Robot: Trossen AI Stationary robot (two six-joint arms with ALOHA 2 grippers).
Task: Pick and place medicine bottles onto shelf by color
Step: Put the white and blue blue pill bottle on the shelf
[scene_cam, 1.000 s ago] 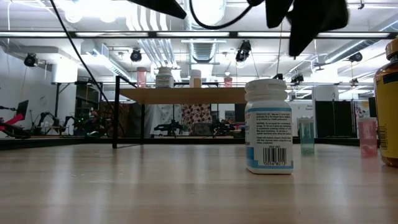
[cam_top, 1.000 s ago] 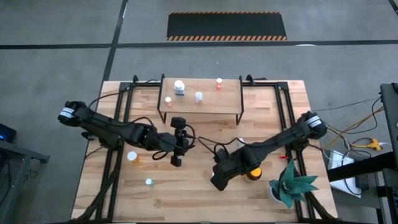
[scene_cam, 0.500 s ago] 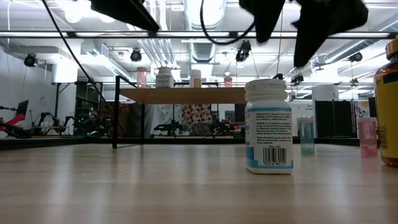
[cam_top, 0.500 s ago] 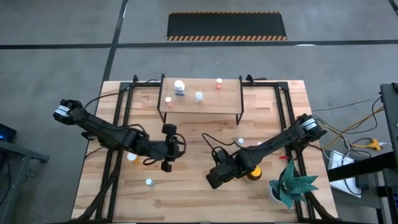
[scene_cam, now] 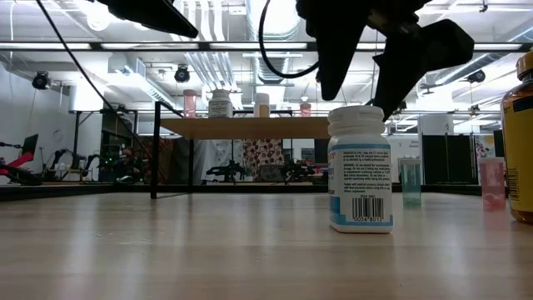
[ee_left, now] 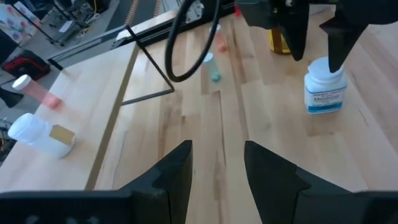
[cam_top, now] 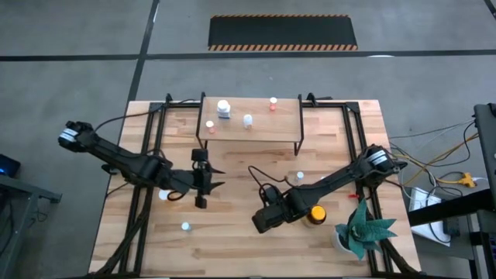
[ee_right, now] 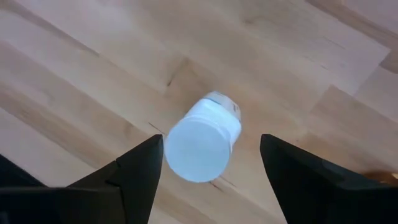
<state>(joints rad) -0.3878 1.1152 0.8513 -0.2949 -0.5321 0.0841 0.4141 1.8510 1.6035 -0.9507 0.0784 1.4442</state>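
On the table (cam_top: pixel 232 240), the shelf (cam_top: pixel 249 133) carries several small bottles. The right end effector (ee_right: pixel 205 163) hangs released, fingers spread either side of an upright white bottle (ee_right: pixel 200 142). The left end effector (ee_left: pixel 216 163) waits empty, fingers apart.

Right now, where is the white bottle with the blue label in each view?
Low view: white bottle right of centre, upright.
High view: hidden under the right gripper.
Left wrist view: far ahead, upright.
Right wrist view: centre, cap towards camera.
Shared landmark: the right gripper open above it.
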